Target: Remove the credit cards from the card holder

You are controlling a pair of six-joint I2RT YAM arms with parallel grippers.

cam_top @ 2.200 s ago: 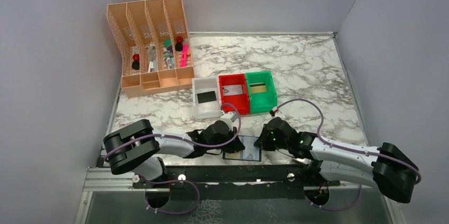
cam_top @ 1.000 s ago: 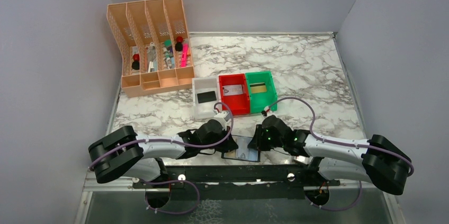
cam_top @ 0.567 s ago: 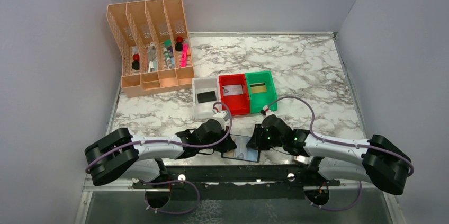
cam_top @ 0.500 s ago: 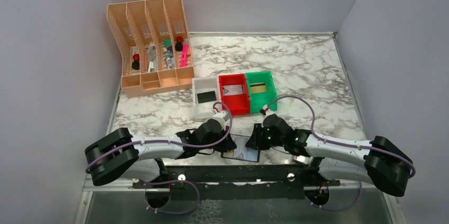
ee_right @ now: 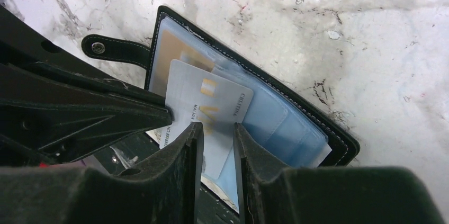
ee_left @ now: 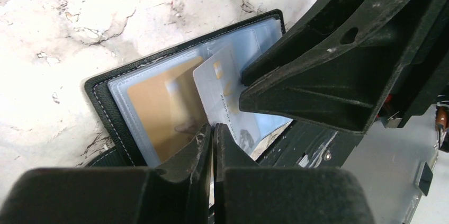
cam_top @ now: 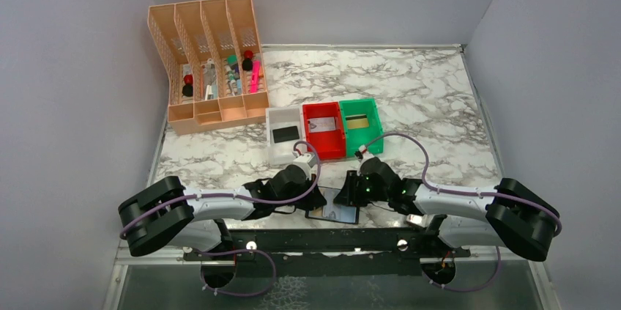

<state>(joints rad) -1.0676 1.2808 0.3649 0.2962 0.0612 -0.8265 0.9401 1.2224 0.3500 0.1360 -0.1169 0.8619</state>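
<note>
The card holder (cam_top: 338, 212) lies open at the table's near edge, black-edged with blue-grey pockets (ee_right: 275, 121) and a black tab (ee_right: 114, 49). A white-grey card (ee_right: 204, 97) with gold print sticks halfway out of a pocket; it also shows in the left wrist view (ee_left: 225, 99). A yellowish-gold card (ee_left: 153, 105) sits inside a pocket. My left gripper (ee_left: 213, 128) is shut on the white-grey card's edge, at the holder's left (cam_top: 316, 198). My right gripper (ee_right: 214, 134) stands over the same card with a narrow gap between its jaws, at the holder's right (cam_top: 349, 193).
A white bin (cam_top: 272, 150) with a black card, a red bin (cam_top: 335, 147) with a whitish card and a green bin (cam_top: 375, 134) with a gold card stand just behind. A peach desk organizer (cam_top: 209, 68) is at the back left. A black rail (cam_top: 315, 238) runs along the front edge.
My right gripper has moved left onto the card holder. My left arm has shifted slightly forward and left. The holder has turned a little.
</note>
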